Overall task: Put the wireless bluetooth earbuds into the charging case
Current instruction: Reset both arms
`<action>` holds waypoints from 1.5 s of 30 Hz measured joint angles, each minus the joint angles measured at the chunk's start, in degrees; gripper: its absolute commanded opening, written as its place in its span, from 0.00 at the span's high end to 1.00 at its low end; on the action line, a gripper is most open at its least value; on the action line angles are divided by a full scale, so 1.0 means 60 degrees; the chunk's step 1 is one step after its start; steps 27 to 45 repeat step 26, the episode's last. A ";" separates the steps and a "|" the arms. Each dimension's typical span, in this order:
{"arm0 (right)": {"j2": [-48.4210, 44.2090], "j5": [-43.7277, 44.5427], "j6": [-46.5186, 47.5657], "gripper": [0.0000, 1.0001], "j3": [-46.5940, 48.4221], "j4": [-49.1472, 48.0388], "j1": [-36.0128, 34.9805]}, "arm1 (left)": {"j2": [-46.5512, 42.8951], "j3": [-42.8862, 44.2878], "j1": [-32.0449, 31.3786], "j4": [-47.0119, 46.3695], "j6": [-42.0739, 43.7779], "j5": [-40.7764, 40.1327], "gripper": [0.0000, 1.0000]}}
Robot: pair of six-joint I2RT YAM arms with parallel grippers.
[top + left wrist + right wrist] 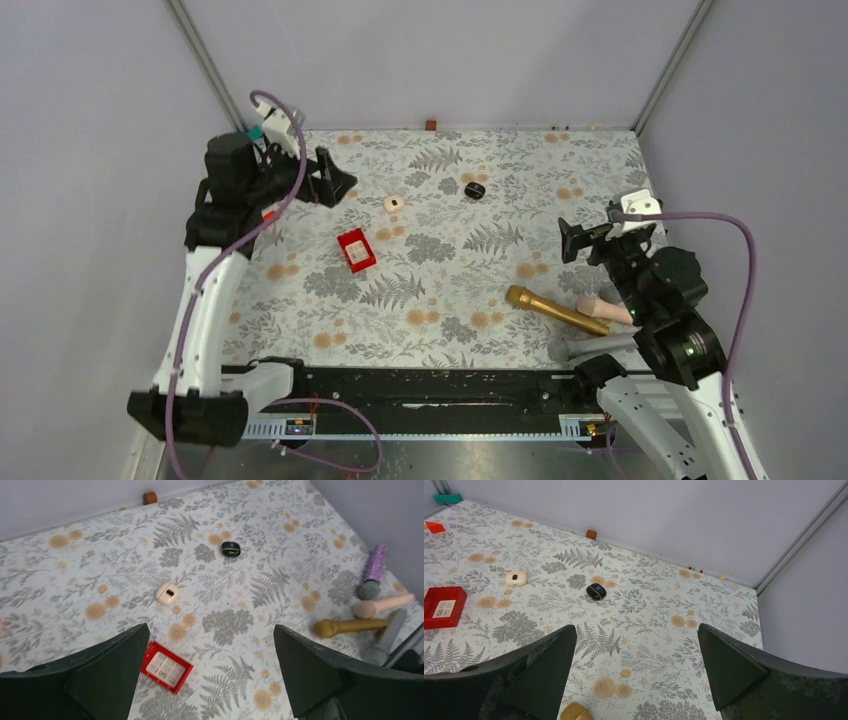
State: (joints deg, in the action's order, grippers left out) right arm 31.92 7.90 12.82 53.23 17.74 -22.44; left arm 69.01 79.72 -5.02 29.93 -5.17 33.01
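Left gripper (338, 186) jaws spread, empty | right gripper (568, 240) likewise | pale earbud (395, 203) on table (450, 300) just right of left gripper, beyond red box (356, 250) | black earbud (474, 190) between arms | judgement: left arm nearer the pale one.

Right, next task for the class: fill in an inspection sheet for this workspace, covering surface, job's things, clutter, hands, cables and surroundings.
Surface: floral cloth lies flat over the table.
Job's things: pale earbud piece and black earbud piece lie apart on the cloth, neither held; bud or case, cannot tell.
Clutter: red box left of the middle; microphones bunched by the right arm; brown cube at the far edge.
Hands: left hand and right hand both open, empty, above the cloth.
Cables: purple cables run along both arms.
Surroundings: plain pale walls, metal corner posts.
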 measured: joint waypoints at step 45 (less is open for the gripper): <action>-0.3621 0.1359 -0.0175 0.01 -0.2663 0.0597 0.0000 | -0.8382 -0.6451 0.0146 0.0066 0.1534 -0.5195 0.01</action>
